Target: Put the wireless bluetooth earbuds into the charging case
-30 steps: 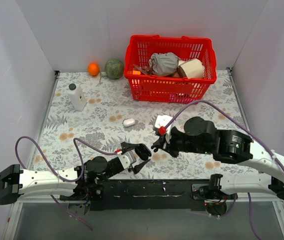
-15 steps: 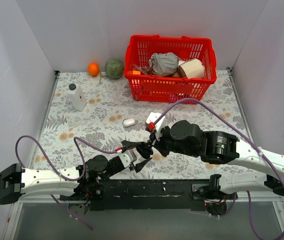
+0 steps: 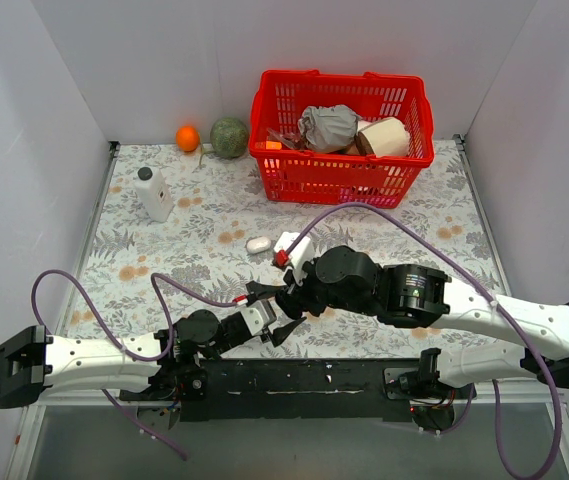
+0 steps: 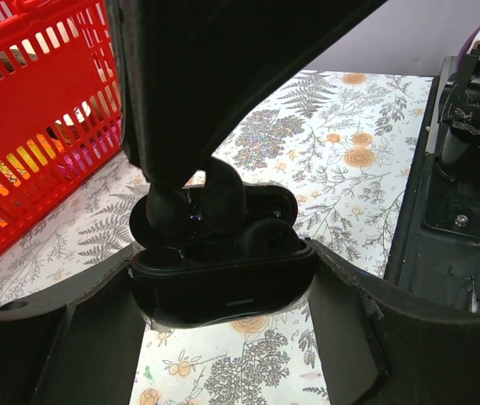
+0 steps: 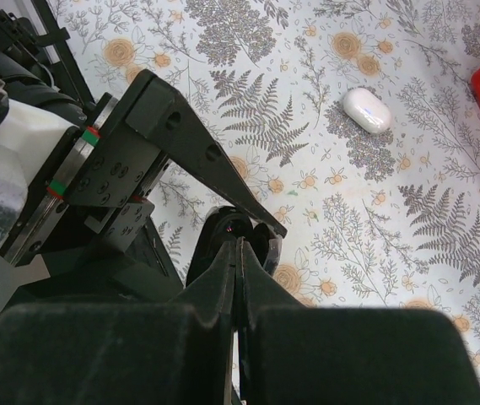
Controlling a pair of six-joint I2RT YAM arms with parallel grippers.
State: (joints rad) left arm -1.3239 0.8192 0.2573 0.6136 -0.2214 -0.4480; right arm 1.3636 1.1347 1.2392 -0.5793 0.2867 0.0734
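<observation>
My left gripper (image 4: 223, 291) grips a black charging case (image 4: 223, 287) with its lid open, held just above the floral table near the front edge. One black earbud (image 4: 266, 236) sits in the case's right well. My right gripper (image 5: 240, 245) is shut, and its dark fingertips (image 4: 172, 211) reach down into the case over the left well. I cannot tell whether a second earbud lies under them. In the top view the right gripper (image 3: 290, 300) meets the left gripper (image 3: 276, 320) in front of the arm bases.
A small glossy white pebble-shaped case (image 3: 258, 244) lies shut on the table behind the grippers. A red basket (image 3: 342, 170) of items stands at the back. A white bottle (image 3: 153, 194), an orange (image 3: 187, 137) and a green ball (image 3: 229, 137) are at the back left.
My right arm has swung left and down, bringing its shut fingertips onto the case in my left gripper. The left arm and the case have stayed put.
</observation>
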